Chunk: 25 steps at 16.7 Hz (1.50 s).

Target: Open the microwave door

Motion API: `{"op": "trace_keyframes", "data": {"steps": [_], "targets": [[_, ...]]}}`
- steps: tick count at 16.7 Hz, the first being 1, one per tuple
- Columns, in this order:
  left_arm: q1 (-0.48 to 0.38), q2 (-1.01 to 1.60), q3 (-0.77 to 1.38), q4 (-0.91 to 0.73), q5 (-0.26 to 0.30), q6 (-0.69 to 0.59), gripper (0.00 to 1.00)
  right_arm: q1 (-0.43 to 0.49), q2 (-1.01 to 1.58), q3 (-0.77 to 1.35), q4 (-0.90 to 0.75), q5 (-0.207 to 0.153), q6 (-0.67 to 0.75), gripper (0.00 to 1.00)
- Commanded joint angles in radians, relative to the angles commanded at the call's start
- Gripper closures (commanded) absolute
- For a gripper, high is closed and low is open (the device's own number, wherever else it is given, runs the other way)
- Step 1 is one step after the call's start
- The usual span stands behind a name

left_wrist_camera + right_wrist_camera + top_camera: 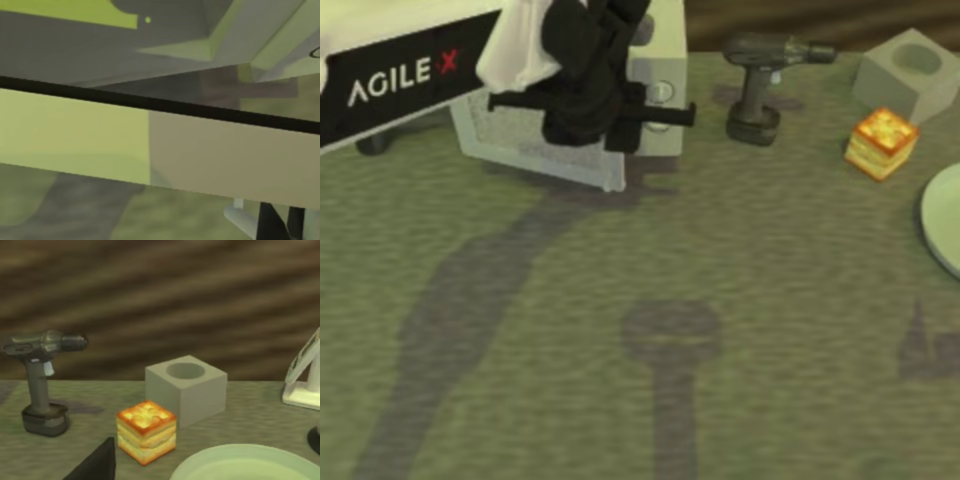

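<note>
The large boxy cream-white microwave (665, 50) stands at the upper left of the top frame, mostly hidden under the left arm. Its flat cream door with the grey speckled mesh window (535, 150) is swung partly out, its free edge pointing toward the frame's centre. The left gripper (595, 108) sits over that door near the handle side; whether its jaws are open or clamped I cannot tell. My judgement: the pull is mid-swing, and the next move calls for sweeping the edge further along its arc. The olive table (650, 300) ahead lies bare; the dark grey cordless drill (760, 85) stands to the right, well apart. The right gripper shows only a dark fingertip, at the bottom edge of its own wrist view.
</note>
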Motion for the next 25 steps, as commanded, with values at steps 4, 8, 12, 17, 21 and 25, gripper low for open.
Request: {"op": "trace_keyframes", "data": {"steps": [4, 8, 12, 17, 21, 25], "targets": [[0.000, 0.000, 0.000, 0.000, 0.000, 0.000, 1.00, 0.000, 0.000, 0.000, 0.000, 0.000, 0.000, 0.00], [0.000, 0.000, 0.000, 0.000, 0.000, 0.000, 1.00, 0.000, 0.000, 0.000, 0.000, 0.000, 0.000, 0.00], [0.000, 0.000, 0.000, 0.000, 0.000, 0.000, 1.00, 0.000, 0.000, 0.000, 0.000, 0.000, 0.000, 0.00], [-0.006, 0.001, -0.004, 0.002, 0.006, -0.001, 1.00, 0.000, 0.000, 0.000, 0.000, 0.000, 0.000, 0.00], [0.009, -0.042, -0.074, 0.027, 0.036, 0.062, 1.00, 0.000, 0.000, 0.000, 0.000, 0.000, 0.000, 0.00], [0.022, -0.088, -0.127, 0.057, 0.063, 0.116, 1.00, 0.000, 0.000, 0.000, 0.000, 0.000, 0.000, 0.00]]}}
